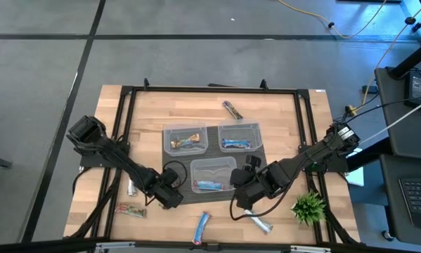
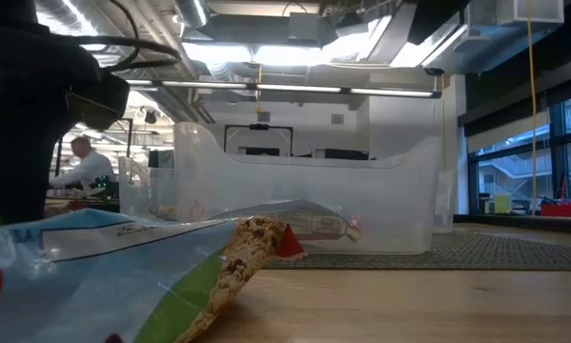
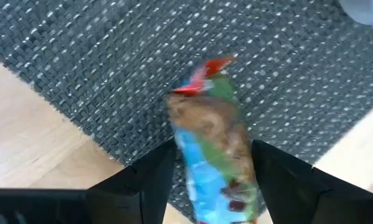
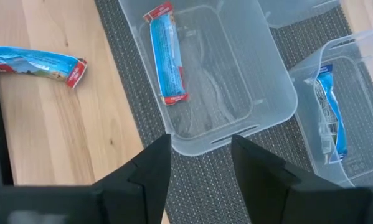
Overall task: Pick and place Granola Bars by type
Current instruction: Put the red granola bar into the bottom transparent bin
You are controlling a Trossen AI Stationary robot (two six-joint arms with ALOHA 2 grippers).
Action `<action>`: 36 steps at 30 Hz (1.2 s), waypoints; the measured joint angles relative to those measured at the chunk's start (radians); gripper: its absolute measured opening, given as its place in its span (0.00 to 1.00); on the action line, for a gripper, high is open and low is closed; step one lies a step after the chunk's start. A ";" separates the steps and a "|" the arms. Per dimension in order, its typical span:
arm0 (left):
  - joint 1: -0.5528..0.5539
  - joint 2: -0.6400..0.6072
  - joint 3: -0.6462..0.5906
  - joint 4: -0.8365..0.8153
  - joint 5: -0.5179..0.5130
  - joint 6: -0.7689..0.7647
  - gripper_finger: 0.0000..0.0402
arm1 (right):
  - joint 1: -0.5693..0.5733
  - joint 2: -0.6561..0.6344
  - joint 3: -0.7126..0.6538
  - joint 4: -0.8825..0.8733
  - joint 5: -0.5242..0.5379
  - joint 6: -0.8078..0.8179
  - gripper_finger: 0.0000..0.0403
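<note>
Near the worktop's front edge lie a blue bar, a silver bar and a green-red bar toward the front-left corner, with a small potted plant at the front right. The left gripper sits at the dark mat's front-left corner, fingers closing around a green-red granola bar (wrapper blue, green and red). The right gripper hovers empty at the front tub's right end, fingers moderately spread. That tub holds one blue-and-red bar. Behind, the left tub holds a red-brown bar, the right tub a blue one. A dark brown bar lies near the far edge.
</note>
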 joint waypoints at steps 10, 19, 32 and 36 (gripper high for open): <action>0.013 0.003 0.000 -0.017 0.016 -0.016 0.35 | -0.001 0.000 0.000 -0.001 0.008 -0.002 0.42; 0.013 -0.022 -0.004 -0.007 0.019 0.011 0.13 | -0.001 0.001 0.000 -0.001 -0.007 0.000 0.42; 0.068 -0.262 0.048 0.101 -0.123 0.264 0.10 | -0.001 0.001 0.000 -0.002 -0.021 -0.031 0.42; 0.130 -0.292 0.101 0.259 -0.144 0.526 0.09 | -0.001 0.001 0.000 -0.005 -0.021 -0.027 0.42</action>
